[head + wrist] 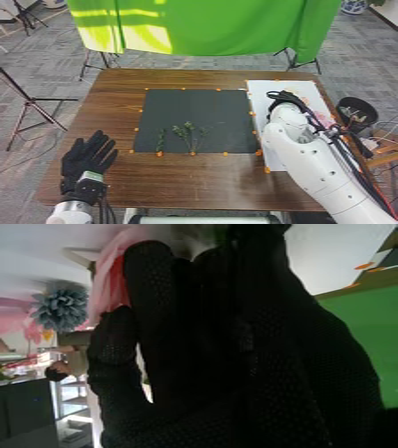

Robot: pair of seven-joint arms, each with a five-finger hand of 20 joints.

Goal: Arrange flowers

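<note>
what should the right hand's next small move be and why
Probably close the right hand on the green sprig at its fingertips and lift it, unless it already holds it, which I can't tell. It is down on the white sheet, and I see green sprigs but no blooms on the dark mat, so greenery still seems to be going in.

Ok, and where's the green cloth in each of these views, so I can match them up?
Head view: the green cloth hangs across the top, beyond the far edge of the table.
Right wrist view: the cloth is past the right hand, on the side away from the blue-grey flower.
Shared landmark: the right hand, nearer than the cloth in both.
</note>
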